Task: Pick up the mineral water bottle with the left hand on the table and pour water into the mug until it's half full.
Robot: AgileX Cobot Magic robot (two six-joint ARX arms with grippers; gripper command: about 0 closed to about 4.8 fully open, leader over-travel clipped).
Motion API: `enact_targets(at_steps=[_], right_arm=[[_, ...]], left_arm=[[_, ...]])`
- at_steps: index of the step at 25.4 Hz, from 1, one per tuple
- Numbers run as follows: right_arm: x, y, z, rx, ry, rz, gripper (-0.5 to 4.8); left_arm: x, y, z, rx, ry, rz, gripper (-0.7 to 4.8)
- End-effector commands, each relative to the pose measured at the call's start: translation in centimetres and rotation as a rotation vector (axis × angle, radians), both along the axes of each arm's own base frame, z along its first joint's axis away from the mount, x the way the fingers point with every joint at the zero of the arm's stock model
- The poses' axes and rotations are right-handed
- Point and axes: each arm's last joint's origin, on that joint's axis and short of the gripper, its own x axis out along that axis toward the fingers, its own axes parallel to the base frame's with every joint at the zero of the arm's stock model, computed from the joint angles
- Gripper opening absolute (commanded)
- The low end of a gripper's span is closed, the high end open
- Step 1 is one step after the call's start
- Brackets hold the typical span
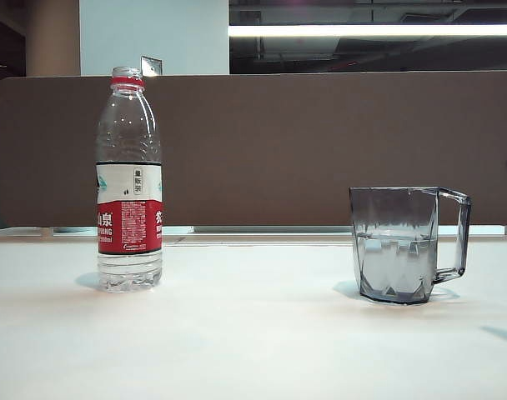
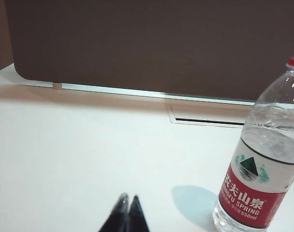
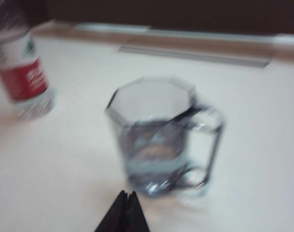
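Looking through the exterior view, I see the mineral water bottle (image 1: pixel 129 179) upright on the left of the white table (image 1: pixel 253 342), uncapped, with water in it. Well apart on the right stands the mug (image 1: pixel 401 243), upright, handle turned right, water reaching about halfway up. A brown partition (image 1: pixel 320 142) runs along the far edge. Only a dark tip of my right arm appears here, at the right edge.

From the left wrist view, my left gripper (image 2: pixel 127 199) has its fingertips pressed together with nothing between them, hanging above bare table, the bottle (image 2: pixel 261 164) off to one side.

From the right wrist view, which is blurred, my right gripper (image 3: pixel 127 195) is likewise clenched on nothing, just near of the mug (image 3: pixel 156 137); the bottle (image 3: pixel 23 77) stands farther left.
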Motion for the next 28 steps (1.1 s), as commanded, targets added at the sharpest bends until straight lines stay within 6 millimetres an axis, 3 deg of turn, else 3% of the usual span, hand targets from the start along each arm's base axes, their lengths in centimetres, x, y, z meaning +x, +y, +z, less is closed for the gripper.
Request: enact_targets(at_steps=[1, 13, 28], right_arm=[[0.5, -0.8, 1.0, 0.025, -0.094, -0.098, 0.02], [1.3, -4.5, 1.1, 0.011, -0.109, -0.482, 0.02], [1.3, -5.0, 1.0, 0.01, -0.101, -0.491, 0.02]], left_arm=[[0.0, 0.0, 0.3, -0.003, -0.018, -0.002, -0.06], [0.0, 0.0, 0.3, -0.003, -0.018, -0.002, -0.05], [0.0, 0.0, 0.3, -0.003, -0.018, -0.002, -0.05]])
